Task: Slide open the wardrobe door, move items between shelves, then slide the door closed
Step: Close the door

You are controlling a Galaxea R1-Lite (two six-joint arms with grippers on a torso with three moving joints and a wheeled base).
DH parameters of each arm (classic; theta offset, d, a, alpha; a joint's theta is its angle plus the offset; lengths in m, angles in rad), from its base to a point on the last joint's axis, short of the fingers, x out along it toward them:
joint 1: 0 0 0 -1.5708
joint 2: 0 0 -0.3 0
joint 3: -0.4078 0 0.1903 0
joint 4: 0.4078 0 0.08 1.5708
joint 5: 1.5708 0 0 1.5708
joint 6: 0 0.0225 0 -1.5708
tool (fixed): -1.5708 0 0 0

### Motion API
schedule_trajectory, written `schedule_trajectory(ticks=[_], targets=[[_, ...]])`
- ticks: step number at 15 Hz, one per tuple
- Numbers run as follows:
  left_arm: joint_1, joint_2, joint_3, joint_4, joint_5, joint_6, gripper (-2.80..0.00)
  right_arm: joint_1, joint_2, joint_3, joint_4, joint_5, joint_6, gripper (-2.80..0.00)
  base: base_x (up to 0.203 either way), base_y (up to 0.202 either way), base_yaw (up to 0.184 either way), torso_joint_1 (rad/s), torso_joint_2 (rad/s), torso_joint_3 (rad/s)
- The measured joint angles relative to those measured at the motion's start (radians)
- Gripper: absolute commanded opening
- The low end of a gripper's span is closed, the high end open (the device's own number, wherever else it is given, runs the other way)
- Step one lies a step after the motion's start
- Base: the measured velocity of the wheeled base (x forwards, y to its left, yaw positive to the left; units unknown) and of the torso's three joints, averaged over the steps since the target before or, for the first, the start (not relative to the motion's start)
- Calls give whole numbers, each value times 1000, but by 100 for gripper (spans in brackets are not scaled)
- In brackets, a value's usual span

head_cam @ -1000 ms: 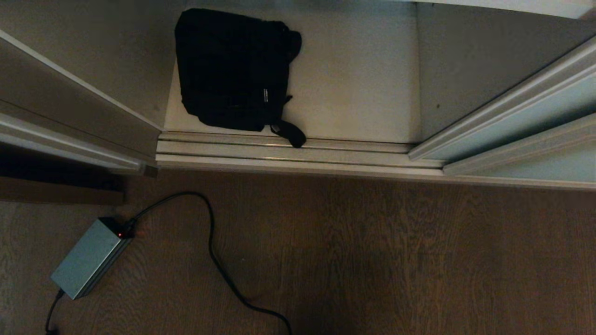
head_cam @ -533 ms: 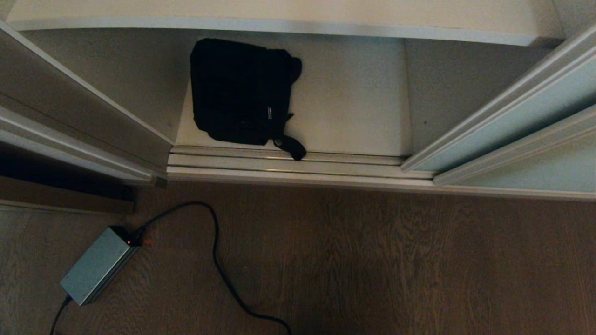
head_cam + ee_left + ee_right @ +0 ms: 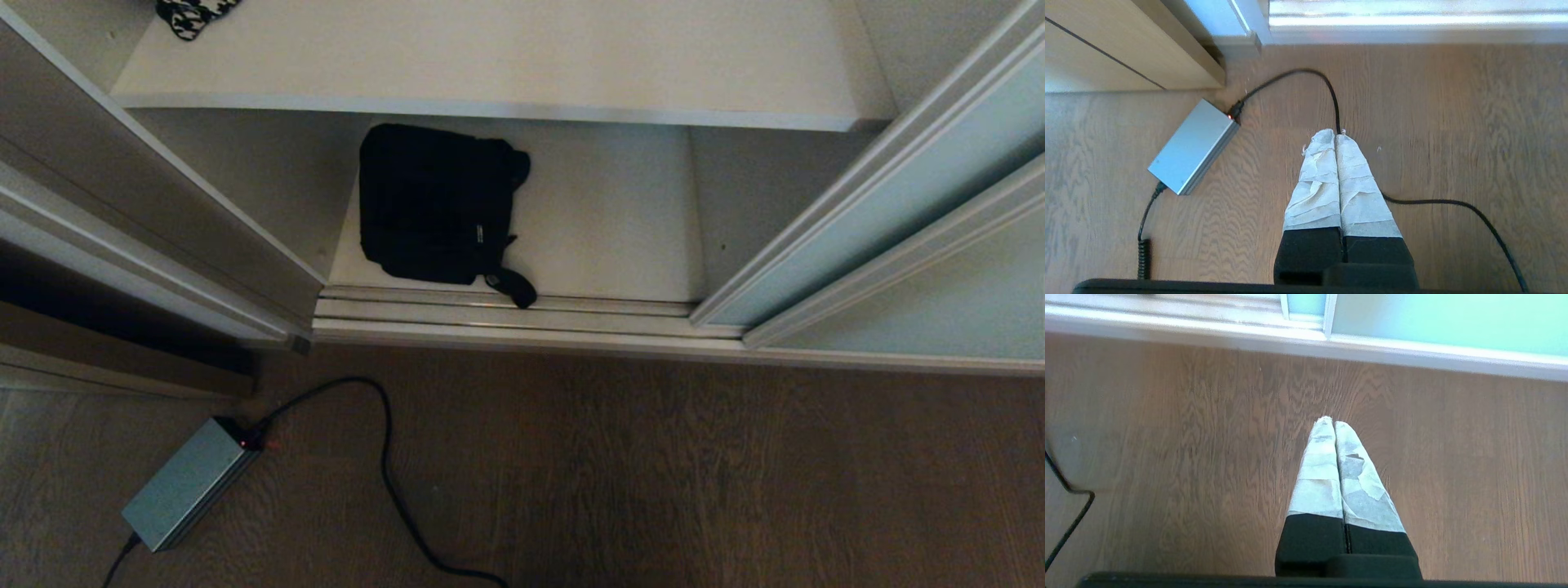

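Bag [image 3: 437, 208]: I see it below the upper shelf [image 3: 490, 61], rear edge hidden.
Patterned item [image 3: 192, 12]: cut off.
Left end effector [image 3: 1335, 136]: pressed together.
Right end effector [image 3: 1329, 424]: pressed together.

The wardrobe is standing open, its sliding wardrobe door [image 3: 865, 212] of pale blue-green frosted glass sitting off to the right. A black fabric bag [image 3: 437, 208] is lying on the bottom shelf [image 3: 612, 220], its strap end [image 3: 514, 287] spilling onto the door track [image 3: 571, 314]. Above, a second white shelf [image 3: 506, 57] is carrying a black-and-white patterned item [image 3: 194, 12]. A grey power brick [image 3: 186, 483] with black cable [image 3: 384, 457] is resting on the wood floor [image 3: 694, 474].
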Motion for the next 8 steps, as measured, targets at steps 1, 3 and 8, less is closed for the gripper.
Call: schedule_trajectory(ticks=[1, 3, 8], targets=[[0, 0, 0, 0, 0, -1, -280, 0, 0, 0, 0, 0, 0, -280, 0, 0, 0, 6, 2, 203], [0, 0, 1, -1, 0, -2, -280, 0, 0, 0, 0, 0, 0, -280, 0, 0, 0, 3, 1, 204], [0, 1, 1, -2, 0, -9, -280, 0, 0, 0, 0, 0, 0, -280, 0, 0, 0, 3, 2, 202]])
